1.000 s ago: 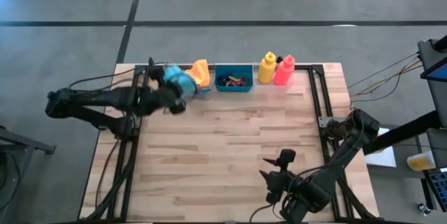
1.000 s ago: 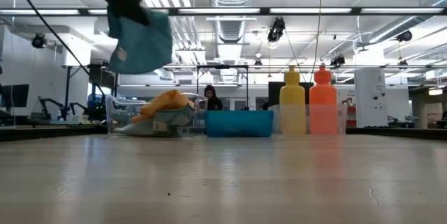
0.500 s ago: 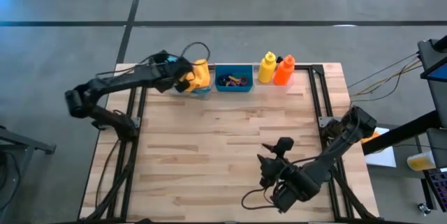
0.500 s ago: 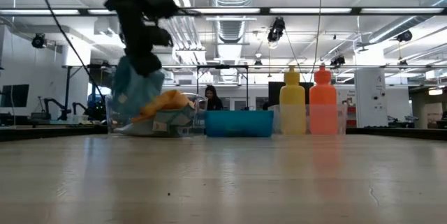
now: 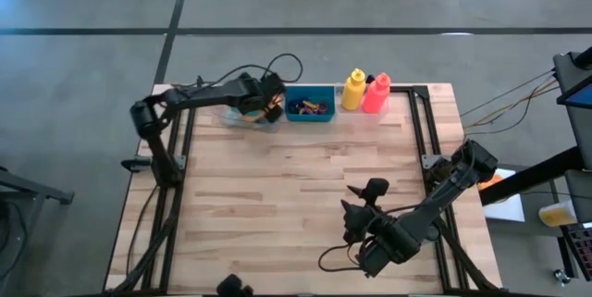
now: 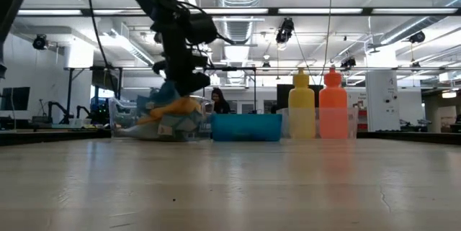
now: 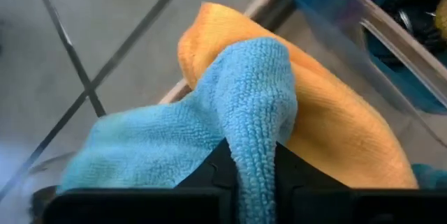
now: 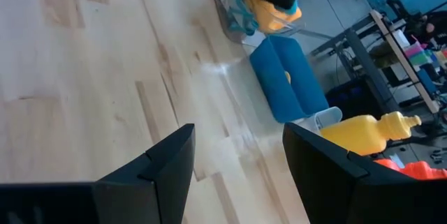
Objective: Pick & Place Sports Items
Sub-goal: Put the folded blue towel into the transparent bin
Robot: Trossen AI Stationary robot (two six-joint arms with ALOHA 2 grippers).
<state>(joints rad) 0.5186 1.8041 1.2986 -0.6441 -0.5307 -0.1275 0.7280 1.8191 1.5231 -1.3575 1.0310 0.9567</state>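
The left pincer (image 7: pixel 253 172) pinches a fold of the soft pale blue cloth (image 7: pixel 209 126) over the clear plastic bin (image 5: pixel 242 119), a soft orange cloth (image 7: pixel 335 133) just behind. Beside it sits the teal rectangular bin (image 5: pixel 310 105). The right pincer (image 8: pixel 237 158) hovers half-open, empty, well apart above the wooden worktop (image 5: pixel 296 186).

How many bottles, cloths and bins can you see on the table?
Bottles: 2, yellow bottle and pink-red bottle
Cloths: 3 visible, two blue cloths and orange cloth
Bins: 3, teal bin and two clear plastic bins
Total: 8
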